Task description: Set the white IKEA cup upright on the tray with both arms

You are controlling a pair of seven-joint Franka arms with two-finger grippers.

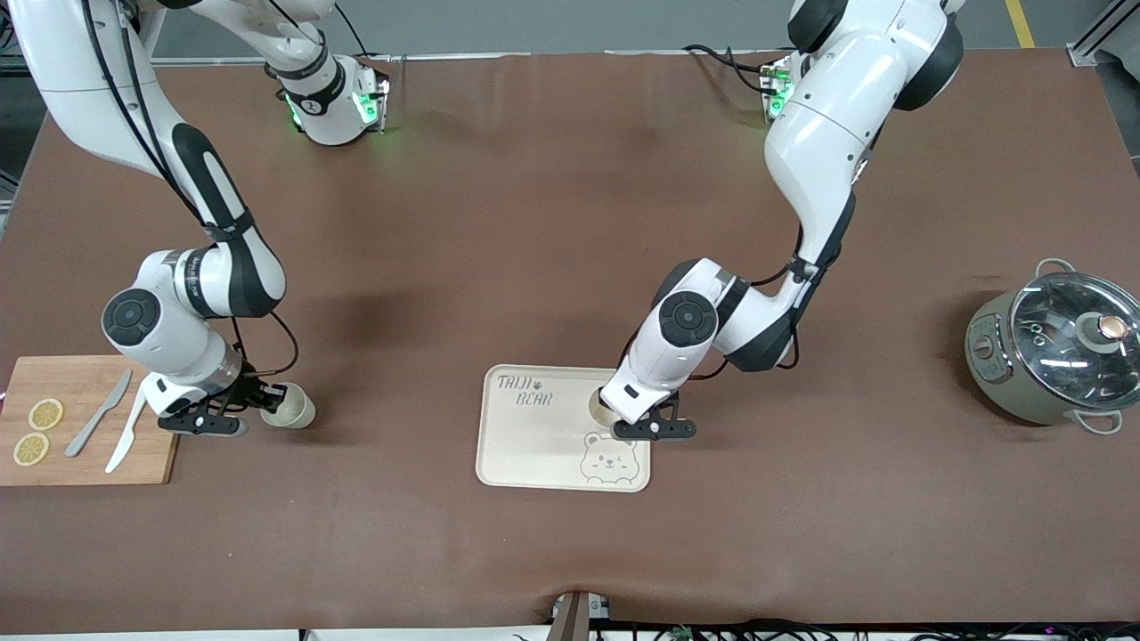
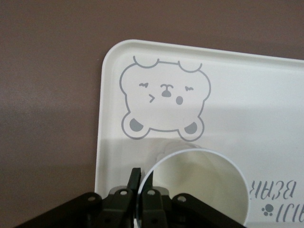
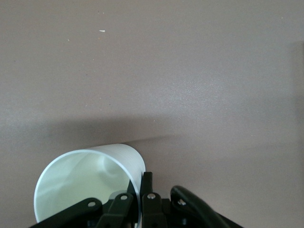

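Note:
The cream tray (image 1: 525,445) with the bear drawing lies near the table's middle, and also shows in the left wrist view (image 2: 237,95). A white cup (image 1: 598,408) stands upright on it, beside the bear face. My left gripper (image 1: 623,420) is shut on this cup's rim (image 2: 199,185), one finger inside and one outside (image 2: 142,176). A second white cup (image 1: 292,405) is tilted on or just over the bare table beside the wooden board. My right gripper (image 1: 258,408) is shut on its rim (image 3: 80,185), with fingers either side of the wall (image 3: 141,183).
A wooden cutting board (image 1: 89,463) with two lemon slices (image 1: 37,432), a grey knife (image 1: 98,414) and a white knife (image 1: 126,432) lies at the right arm's end. A grey pot with a glass lid (image 1: 1055,352) stands at the left arm's end.

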